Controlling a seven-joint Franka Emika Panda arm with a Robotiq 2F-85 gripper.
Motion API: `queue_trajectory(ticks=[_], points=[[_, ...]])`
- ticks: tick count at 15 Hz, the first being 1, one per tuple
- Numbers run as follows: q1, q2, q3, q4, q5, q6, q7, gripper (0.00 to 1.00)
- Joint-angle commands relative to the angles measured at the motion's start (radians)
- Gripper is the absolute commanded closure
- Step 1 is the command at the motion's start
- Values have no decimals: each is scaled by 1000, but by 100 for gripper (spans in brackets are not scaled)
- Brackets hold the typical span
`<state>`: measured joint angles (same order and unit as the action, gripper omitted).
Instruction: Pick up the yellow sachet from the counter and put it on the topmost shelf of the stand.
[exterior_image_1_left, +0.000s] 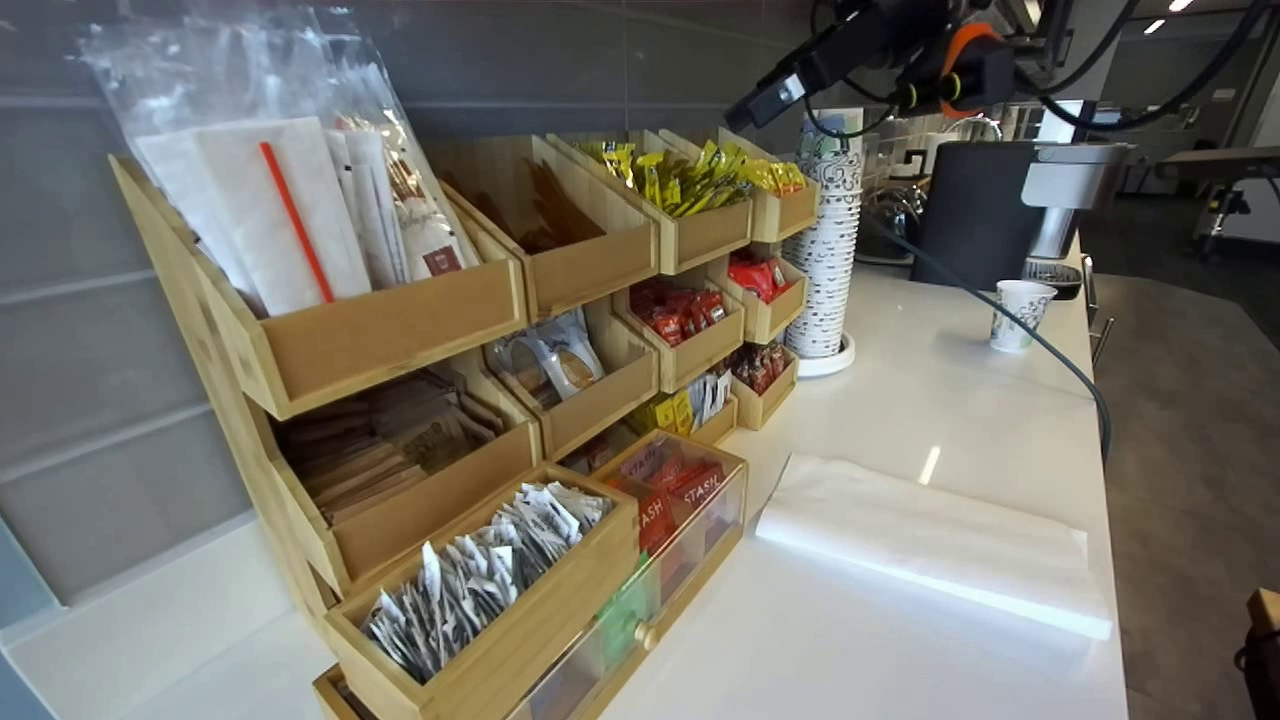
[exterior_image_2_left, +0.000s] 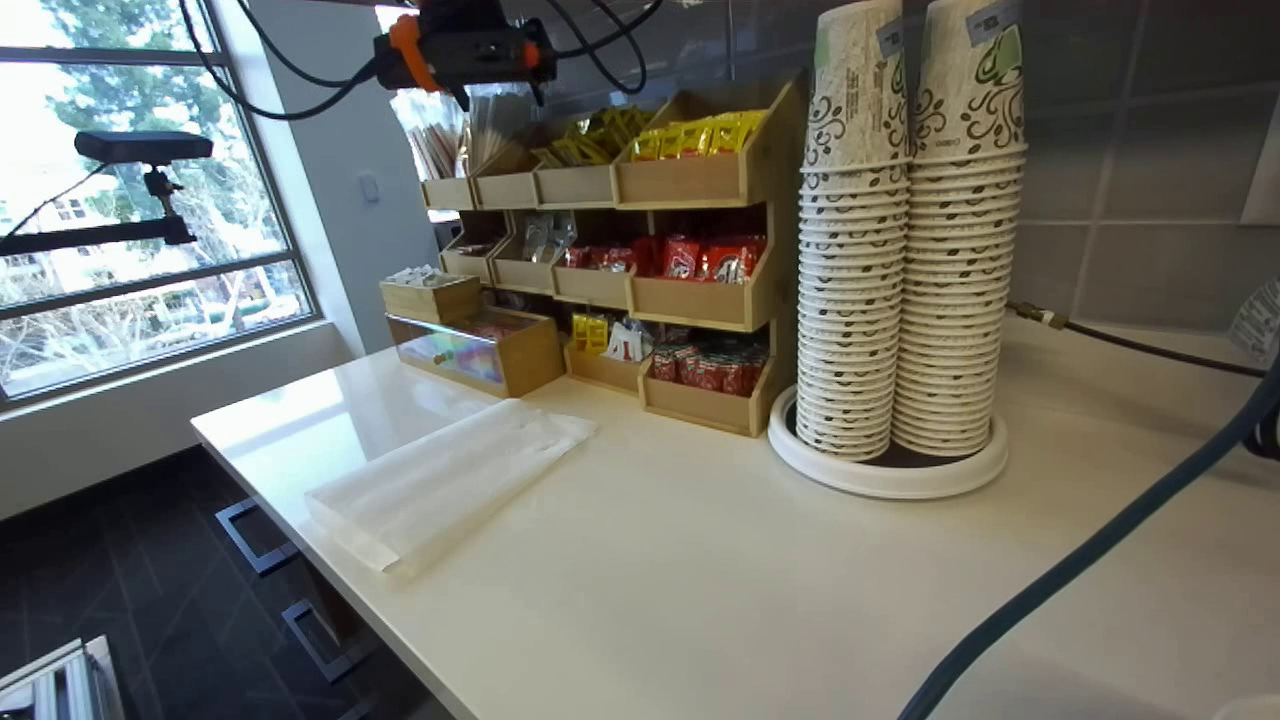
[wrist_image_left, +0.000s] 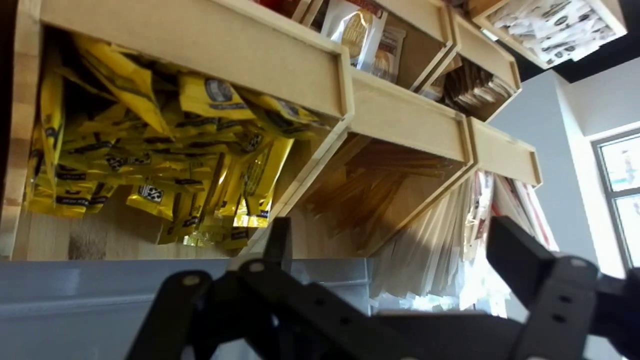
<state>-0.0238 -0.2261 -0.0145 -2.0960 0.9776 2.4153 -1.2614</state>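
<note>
Wrist view: jaws parted wide, bottom of frame. Yellow sachets (wrist_image_left: 165, 150) (loosely heaped) at left, in a topmost bin (wrist_image_left: 190, 45) of the stand (exterior_image_2_left: 787, 210).

Light-wood tiered stand (exterior_image_1_left: 605, 405), upright on glossy white counter (exterior_image_2_left: 700, 560). Topmost shelf (exterior_image_2_left: 575, 187): row of four open wooden bins (exterior_image_1_left: 592, 268), two neighbouring ones at one end hold thin yellow rectangular sachets (wrist_image_left: 165, 165), shiny wrapper, dark print. In the inner bin they're jumbled, some tilted, some lying over others; in the end bin, neater row, roughly upright. Sachets look alike, can't tell which one is the task's.
</note>
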Motion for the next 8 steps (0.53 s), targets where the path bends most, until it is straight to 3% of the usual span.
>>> queue_trajectory(ticks=[1, 8], points=[[-4, -81, -21, -38, -132, -98, 126, 0], [-2, -163, -59, -64, -361, -244, 313, 0]])
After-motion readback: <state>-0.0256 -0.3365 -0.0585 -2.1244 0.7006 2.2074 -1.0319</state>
